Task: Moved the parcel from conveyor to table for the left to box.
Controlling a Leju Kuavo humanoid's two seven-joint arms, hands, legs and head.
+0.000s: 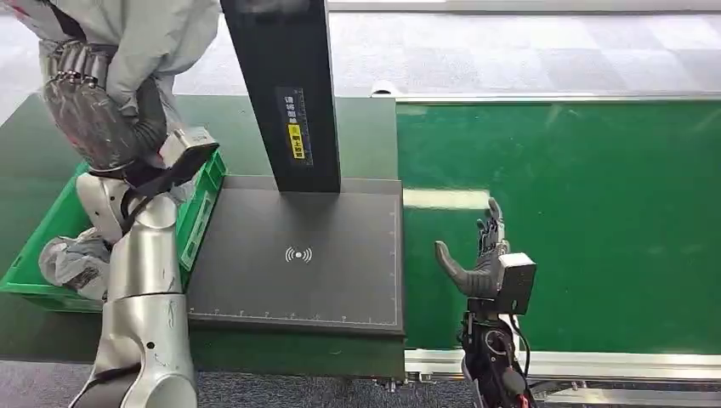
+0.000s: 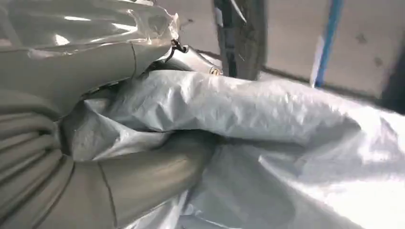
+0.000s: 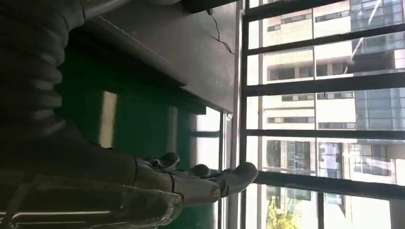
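Parcel (image 1: 161,38), a grey poly mailer, is off the conveyor (image 1: 595,212), gripped by left hand (image 1: 93,119) fingers above the green box (image 1: 204,200), release pending; right hand (image 1: 480,259) spread, empty over conveyor.

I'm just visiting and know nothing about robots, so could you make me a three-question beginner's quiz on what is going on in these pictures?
1. True or false: the right hand holds a parcel.
2. Which hand grips the grey parcel? A) the left hand B) the right hand C) a person's hand
3. Fill in: below the lifted parcel sits a green ____ with more grey bags in it.

Key
1. False: it hovers open over the green conveyor belt, fingers apart.
2. A: the left hand holds it raised above the bin, beside the black scanner plate.
3. Bin.
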